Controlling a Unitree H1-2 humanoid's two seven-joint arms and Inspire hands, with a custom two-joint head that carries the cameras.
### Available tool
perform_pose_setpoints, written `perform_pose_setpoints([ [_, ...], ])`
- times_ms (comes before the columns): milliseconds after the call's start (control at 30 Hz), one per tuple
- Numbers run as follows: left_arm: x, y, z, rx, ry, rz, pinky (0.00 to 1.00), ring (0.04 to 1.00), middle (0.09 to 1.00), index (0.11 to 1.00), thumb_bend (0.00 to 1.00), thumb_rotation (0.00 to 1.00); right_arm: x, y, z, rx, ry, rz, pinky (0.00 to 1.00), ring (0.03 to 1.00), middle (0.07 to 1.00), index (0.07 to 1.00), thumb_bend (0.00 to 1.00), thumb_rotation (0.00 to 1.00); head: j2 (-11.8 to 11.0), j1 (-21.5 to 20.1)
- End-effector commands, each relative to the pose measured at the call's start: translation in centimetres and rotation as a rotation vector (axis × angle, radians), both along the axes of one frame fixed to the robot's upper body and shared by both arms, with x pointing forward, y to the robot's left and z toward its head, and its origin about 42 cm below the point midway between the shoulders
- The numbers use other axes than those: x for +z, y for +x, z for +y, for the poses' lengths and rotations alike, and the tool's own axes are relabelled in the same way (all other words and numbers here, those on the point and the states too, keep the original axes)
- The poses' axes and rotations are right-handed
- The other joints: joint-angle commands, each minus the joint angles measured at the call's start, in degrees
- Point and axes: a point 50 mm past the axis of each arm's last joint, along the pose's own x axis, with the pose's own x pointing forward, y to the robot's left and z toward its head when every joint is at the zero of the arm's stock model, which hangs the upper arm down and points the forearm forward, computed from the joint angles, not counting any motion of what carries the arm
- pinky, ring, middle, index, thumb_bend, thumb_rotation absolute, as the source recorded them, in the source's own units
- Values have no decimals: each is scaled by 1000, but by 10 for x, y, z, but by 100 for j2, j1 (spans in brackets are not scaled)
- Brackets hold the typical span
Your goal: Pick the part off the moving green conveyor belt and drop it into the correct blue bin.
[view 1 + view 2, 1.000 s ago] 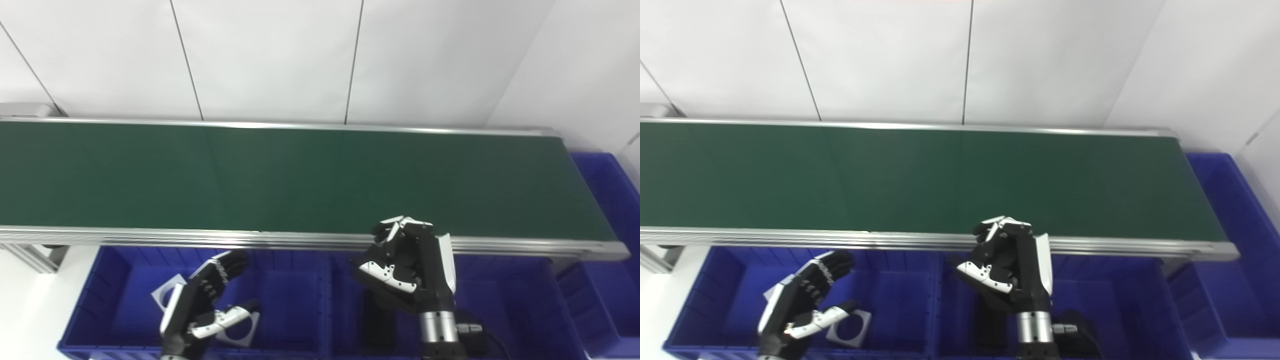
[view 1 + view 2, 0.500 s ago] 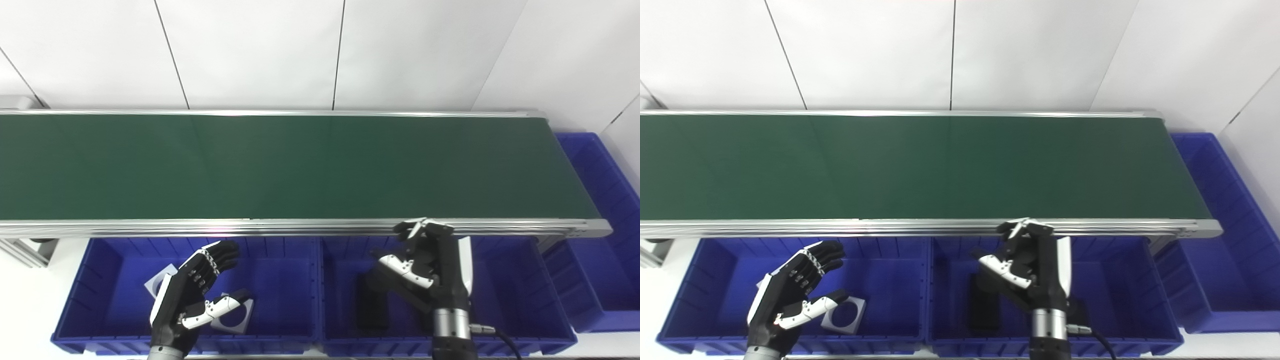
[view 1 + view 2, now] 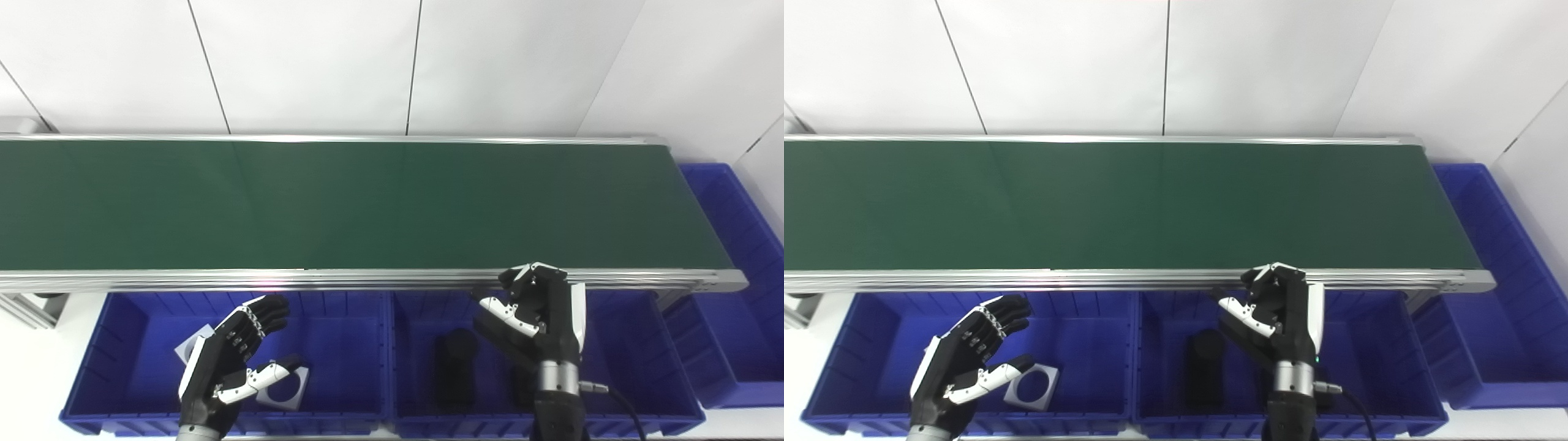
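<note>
- Green conveyor belt (image 3: 367,205) runs across the frame with no part lying on its surface
- Below its near rail sit the left blue bin (image 3: 343,343) and the middle blue bin (image 3: 637,343); a third blue bin (image 3: 735,245) stands past the belt's right end
- Left eye view shows a pale plate corner (image 3: 187,349) poking out to the left of the left hand; in the right eye view that piece is hidden behind the hand
- Both views show the square grey plate with a round hole (image 3: 1032,387) on the floor of the left blue bin, just beside the left thumb
- Dark part (image 3: 454,364) lies inside the middle blue bin, left of the right hand and apart from it
- Left hand (image 3: 229,361) hovers over the left blue bin, fingers spread away from the thumb, holding nothing
- Right hand (image 3: 539,312) is above the middle blue bin just under the belt's rail, fingers curled in toward the thumb; nothing is visible in its grasp
</note>
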Motion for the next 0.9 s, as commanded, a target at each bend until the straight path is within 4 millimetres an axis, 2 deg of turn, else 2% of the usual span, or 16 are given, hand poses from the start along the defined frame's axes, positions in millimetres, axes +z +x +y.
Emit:
perform_pose_setpoints([
  [0, 12, 5, 1, -9, -6, -51, 775, 768, 759, 713, 629, 0, 7, 5, -1, 33, -19, -22, 235, 435, 440, 367, 529, 0, -4, 23],
  [33, 12, 5, 0, -8, -5, -52, 771, 765, 758, 712, 627, 0, 6, 4, 0, 47, -22, -16, 333, 448, 466, 438, 531, 0, -4, 23],
  [67, 12, 5, 0, -9, -4, -54, 769, 764, 757, 712, 627, 0, 6, 4, 1, 62, -25, -9, 384, 455, 480, 475, 531, 0, -7, 37],
  [100, 12, 5, 0, -9, -2, -56, 768, 764, 758, 713, 626, 0, 6, 2, 2, 74, -29, 0, 471, 548, 488, 551, 547, 0, -7, 37],
  [167, 11, 5, -1, -10, -1, -57, 766, 764, 759, 713, 627, 0, 6, 1, 3, 88, -36, 15, 549, 626, 492, 615, 555, 0, -9, 63],
  [200, 11, 5, -1, -11, 0, -58, 766, 766, 759, 714, 626, 0, 7, 0, 3, 96, -49, 26, 595, 668, 620, 653, 642, 75, -9, 63],
  [300, 10, 6, -2, -15, -2, -56, 772, 767, 759, 714, 622, 0, 6, -3, 7, 124, -102, 65, 692, 765, 775, 778, 717, 286, -32, 88],
  [367, 10, 7, -3, -19, -5, -55, 771, 767, 759, 714, 621, 0, 6, -4, 9, 141, -112, 77, 723, 788, 800, 805, 726, 323, -39, 83],
  [600, 9, 8, -5, -26, -17, -54, 792, 775, 760, 711, 631, 0, 11, -10, 14, 197, -153, 104, 842, 883, 907, 943, 832, 605, -62, 81],
  [700, 9, 8, -5, -32, -20, -55, 796, 776, 763, 714, 629, 0, 16, -14, 16, 225, -159, 106, 869, 907, 932, 967, 843, 642, -78, 86],
  [867, 8, 8, -8, -35, -25, -51, 802, 777, 768, 716, 636, 0, 23, -17, 17, 242, -150, 71, 891, 919, 927, 958, 801, 572, -135, 135],
])
